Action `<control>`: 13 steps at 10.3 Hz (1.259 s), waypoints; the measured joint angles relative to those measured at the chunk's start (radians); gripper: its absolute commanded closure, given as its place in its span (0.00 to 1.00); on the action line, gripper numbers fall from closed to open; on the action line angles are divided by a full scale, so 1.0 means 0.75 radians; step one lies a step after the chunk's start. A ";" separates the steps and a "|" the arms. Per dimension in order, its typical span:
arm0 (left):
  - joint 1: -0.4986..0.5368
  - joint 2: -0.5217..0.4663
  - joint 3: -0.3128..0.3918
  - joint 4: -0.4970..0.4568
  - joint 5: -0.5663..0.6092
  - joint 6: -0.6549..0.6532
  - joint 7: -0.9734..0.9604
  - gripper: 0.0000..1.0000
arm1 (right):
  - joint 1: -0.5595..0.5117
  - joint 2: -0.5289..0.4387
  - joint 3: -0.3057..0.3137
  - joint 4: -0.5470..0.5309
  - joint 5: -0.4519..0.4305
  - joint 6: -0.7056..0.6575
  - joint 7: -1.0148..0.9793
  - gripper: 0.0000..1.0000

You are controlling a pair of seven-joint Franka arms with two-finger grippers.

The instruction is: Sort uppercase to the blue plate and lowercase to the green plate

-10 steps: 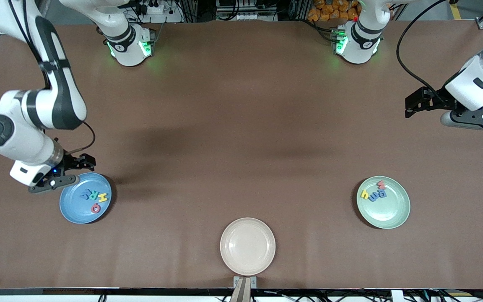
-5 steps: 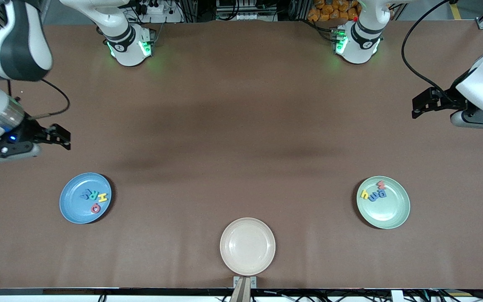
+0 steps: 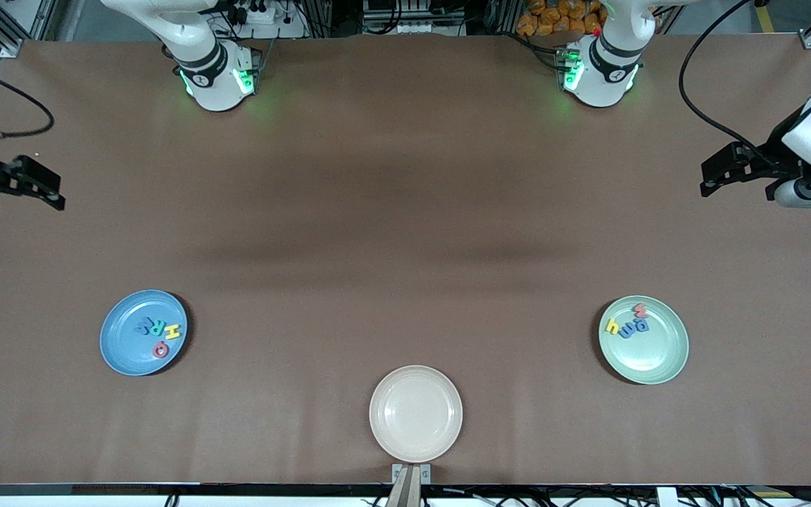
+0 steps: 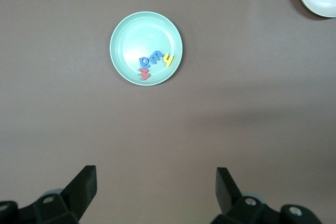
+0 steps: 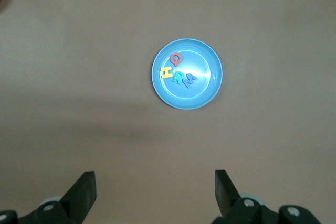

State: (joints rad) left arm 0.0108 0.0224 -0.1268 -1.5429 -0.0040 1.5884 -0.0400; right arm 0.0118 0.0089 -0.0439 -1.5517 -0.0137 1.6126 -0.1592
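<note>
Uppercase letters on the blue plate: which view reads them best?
The right wrist view: the uppercase letters sit centred on the blue plate, unobstructed. The front view shows them smaller; the left wrist view misses them.

Near the centre of the frame, a little above the middle, the blue plate (image 5: 187,73) lies flat on the brown counter (image 5: 79,103). Four foam letters cluster in the plate's left half: a red Q (image 5: 176,58) uppermost, a yellow H (image 5: 166,72) just below it, then a teal R (image 5: 179,78) and a blue M (image 5: 190,80) side by side. Along the bottom edge, the right pincer (image 5: 153,195) shows its two dark fingers (image 5: 83,192) spread wide apart, with nothing between them.
</note>
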 measured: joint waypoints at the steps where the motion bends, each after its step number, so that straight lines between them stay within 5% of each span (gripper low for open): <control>1: 0.000 0.000 0.000 0.016 0.000 0.000 0.000 0.00 | 0.000 -0.001 -0.001 0.038 0.023 -0.041 0.009 0.00; 13: 0.002 0.000 0.002 0.063 0.000 0.000 0.000 0.00 | -0.005 0.000 -0.019 0.104 0.053 -0.109 0.016 0.00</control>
State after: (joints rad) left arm 0.0126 0.0222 -0.1251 -1.4953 -0.0039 1.5883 -0.0400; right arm 0.0081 0.0086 -0.0581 -1.4738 0.0260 1.5312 -0.1472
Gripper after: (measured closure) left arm 0.000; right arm 0.000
